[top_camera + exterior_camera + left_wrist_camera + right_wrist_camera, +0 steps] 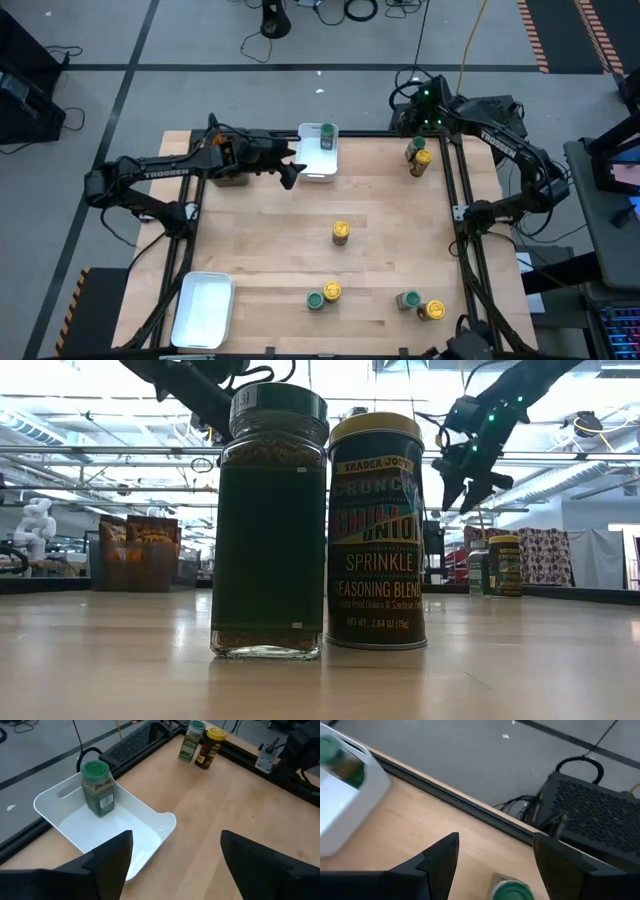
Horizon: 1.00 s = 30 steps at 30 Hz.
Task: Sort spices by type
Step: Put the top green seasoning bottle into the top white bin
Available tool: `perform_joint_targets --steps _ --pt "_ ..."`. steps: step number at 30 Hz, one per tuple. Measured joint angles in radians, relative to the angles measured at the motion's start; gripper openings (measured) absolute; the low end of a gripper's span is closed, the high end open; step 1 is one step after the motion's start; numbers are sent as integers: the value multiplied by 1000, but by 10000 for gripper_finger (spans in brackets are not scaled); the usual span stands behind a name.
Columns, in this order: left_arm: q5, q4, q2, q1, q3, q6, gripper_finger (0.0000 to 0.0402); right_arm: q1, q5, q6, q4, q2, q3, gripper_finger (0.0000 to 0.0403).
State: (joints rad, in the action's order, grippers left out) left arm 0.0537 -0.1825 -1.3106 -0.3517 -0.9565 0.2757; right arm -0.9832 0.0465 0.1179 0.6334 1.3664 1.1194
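Hovering over the counter [380, 200], left tool [291, 172] is spread wide and empty, just beside the near rim of the white tray [318, 172]; ahead of it, inside the tray at its far end, a green-lidded jar [327, 136] stands upright, apart from the fingers [107, 862]; right tool [495, 865] also wide, holding nothing, poised above a green-lidded jar [415, 148] and a yellow-lidded jar [421, 163] touching at the far right corner; farther from both tools, a lone yellow-lidded jar [341, 233] mid-counter; near edge holds a green and yellow pair [323, 295], another pair [420, 305], and a second white tray [203, 310].
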Motion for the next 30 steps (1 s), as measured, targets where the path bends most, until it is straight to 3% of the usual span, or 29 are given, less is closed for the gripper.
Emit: perform_joint_targets --steps 12,30 --pt "-1 -15 0 -7 0 7 306 -46 6 -28 125 164 0 293" --pt "-16 -17 0 -9 0 6 306 -43 14 8 225 171 0 288"
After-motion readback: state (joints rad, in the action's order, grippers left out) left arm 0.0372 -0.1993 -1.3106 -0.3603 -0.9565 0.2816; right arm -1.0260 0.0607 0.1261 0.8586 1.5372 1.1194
